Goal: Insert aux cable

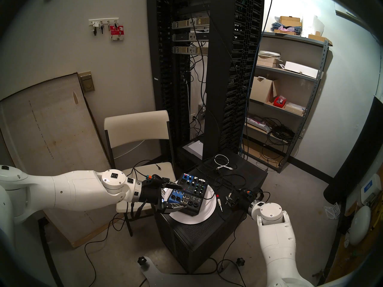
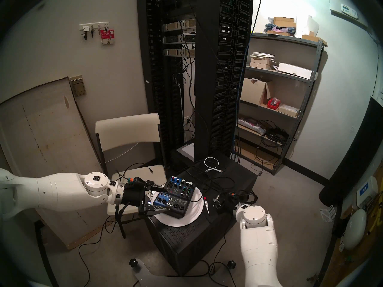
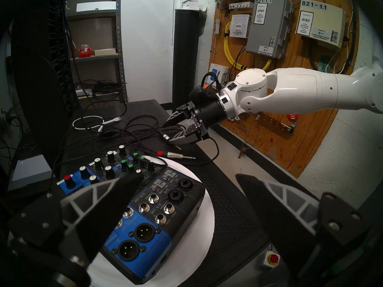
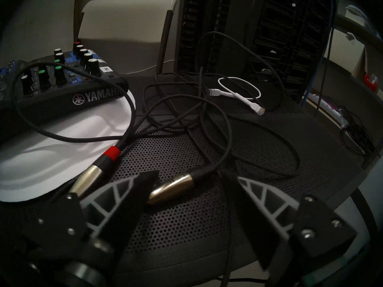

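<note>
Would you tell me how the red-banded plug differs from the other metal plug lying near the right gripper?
The red-banded plug has a red collar behind its barrel; the other metal plug has plain black. The red-banded plug lies beside the white plate; the other lies between the right gripper's jaws, ungrasped. Both have metal barrels on black cables.

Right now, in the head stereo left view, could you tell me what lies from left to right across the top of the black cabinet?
left gripper → audio mixer on the white plate → red-banded jack plug → right gripper
</note>
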`<state>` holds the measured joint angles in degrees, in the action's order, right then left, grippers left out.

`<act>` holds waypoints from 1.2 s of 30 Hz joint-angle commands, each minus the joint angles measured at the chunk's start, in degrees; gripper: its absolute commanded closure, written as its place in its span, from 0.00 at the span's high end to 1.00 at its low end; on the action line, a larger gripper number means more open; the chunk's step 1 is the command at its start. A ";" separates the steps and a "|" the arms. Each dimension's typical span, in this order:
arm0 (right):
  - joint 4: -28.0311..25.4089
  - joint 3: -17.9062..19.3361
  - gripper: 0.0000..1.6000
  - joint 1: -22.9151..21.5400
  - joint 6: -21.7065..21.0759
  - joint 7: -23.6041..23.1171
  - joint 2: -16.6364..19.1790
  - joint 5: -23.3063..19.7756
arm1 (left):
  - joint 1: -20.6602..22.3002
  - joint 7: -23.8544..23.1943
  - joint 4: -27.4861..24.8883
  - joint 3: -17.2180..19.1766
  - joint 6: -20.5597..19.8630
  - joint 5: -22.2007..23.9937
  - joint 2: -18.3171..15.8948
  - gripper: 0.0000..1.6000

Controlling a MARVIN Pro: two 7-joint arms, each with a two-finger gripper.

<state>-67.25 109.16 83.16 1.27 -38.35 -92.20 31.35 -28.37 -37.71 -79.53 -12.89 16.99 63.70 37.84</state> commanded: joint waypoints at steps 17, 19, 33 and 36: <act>-0.85 -0.53 0.54 -0.25 0.41 -2.22 2.73 0.86 | 0.68 0.08 -0.01 0.61 0.17 0.17 -0.06 1.00; -1.27 -0.56 0.50 -0.09 0.26 -3.76 3.53 0.77 | 0.68 0.08 -0.01 0.61 0.17 0.17 -0.06 1.00; -5.00 -0.37 1.00 0.44 -2.02 -9.97 4.32 0.15 | 0.69 0.08 -0.01 0.60 0.17 0.17 -0.06 1.00; -5.41 -0.37 0.99 0.15 -2.53 -10.01 3.83 -0.03 | 0.69 0.08 -0.01 0.60 0.17 0.17 -0.06 1.00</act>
<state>-70.46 108.81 84.50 -0.95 -47.75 -87.86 32.14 -28.37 -37.71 -79.53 -12.91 16.99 63.71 37.85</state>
